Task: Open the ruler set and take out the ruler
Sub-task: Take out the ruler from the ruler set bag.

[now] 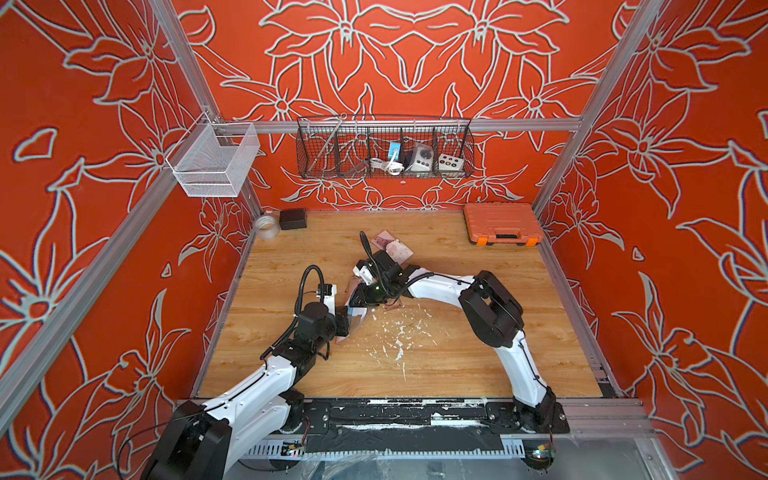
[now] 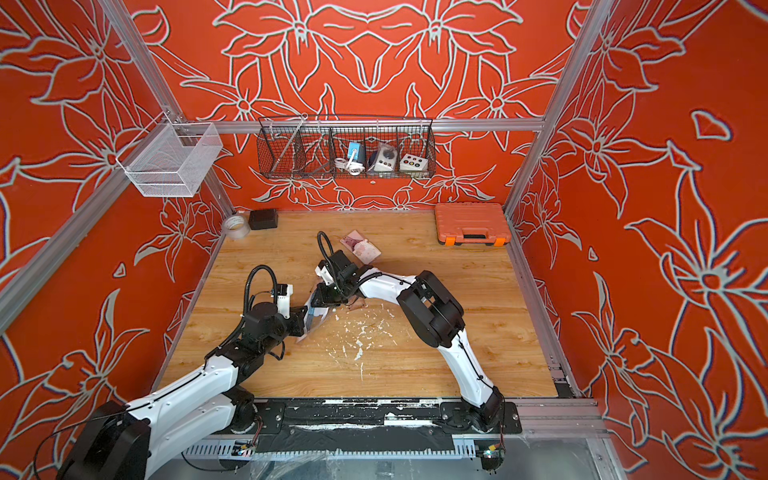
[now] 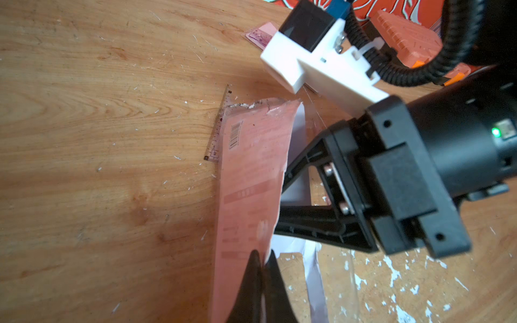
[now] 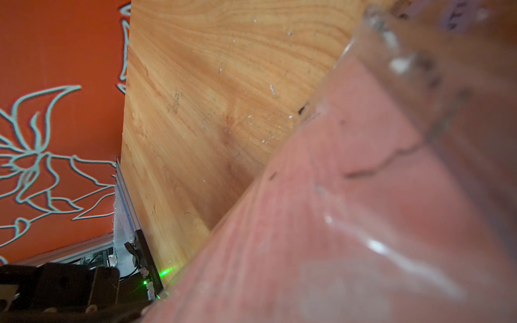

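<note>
Pouch point(image 3: 251, 173), pink — one barcode point(image 3: 235, 135) near the torn end; printed lines and a banner farther along, too blurred to read. Ruler point(image 3: 218, 128), clear — scale ticks along the edge, figures too small to read.

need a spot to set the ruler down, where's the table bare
Bare wood: right side, between the right arm and the rail, nearer than the orange case; left strip nearer than the tape roll and black box. Crowded: centre around the ruler packet, pink packets beyond, white flecks in front.
</note>
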Robot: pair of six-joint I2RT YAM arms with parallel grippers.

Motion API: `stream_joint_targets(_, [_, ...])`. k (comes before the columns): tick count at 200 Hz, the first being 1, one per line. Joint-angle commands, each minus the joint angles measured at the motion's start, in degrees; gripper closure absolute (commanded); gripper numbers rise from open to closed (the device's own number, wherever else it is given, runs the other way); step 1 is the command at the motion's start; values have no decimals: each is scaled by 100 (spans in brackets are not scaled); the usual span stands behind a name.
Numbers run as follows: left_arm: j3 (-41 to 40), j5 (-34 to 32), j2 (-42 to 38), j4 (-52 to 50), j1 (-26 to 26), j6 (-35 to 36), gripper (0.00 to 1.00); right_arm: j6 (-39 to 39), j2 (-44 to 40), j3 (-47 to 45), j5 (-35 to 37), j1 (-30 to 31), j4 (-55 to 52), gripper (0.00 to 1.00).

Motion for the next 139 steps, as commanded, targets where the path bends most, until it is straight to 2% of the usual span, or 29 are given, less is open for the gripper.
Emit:
stream_joint_targets(1, [-78,-25,-96,239,-36,102,100,142,161,160,85,34,78,76])
stream_joint_targets(56, [-110,-15,-155,255,-36,89,100,402,363,274,220,90,229,75])
stream_joint_targets(120, [-135,-135,-175,266,-36,67,100,583,306,285,262,112,248,99])
stream_joint_targets(139, [-134,-174,-182,242,-36,53,100,592,182,269,259,111,193,100])
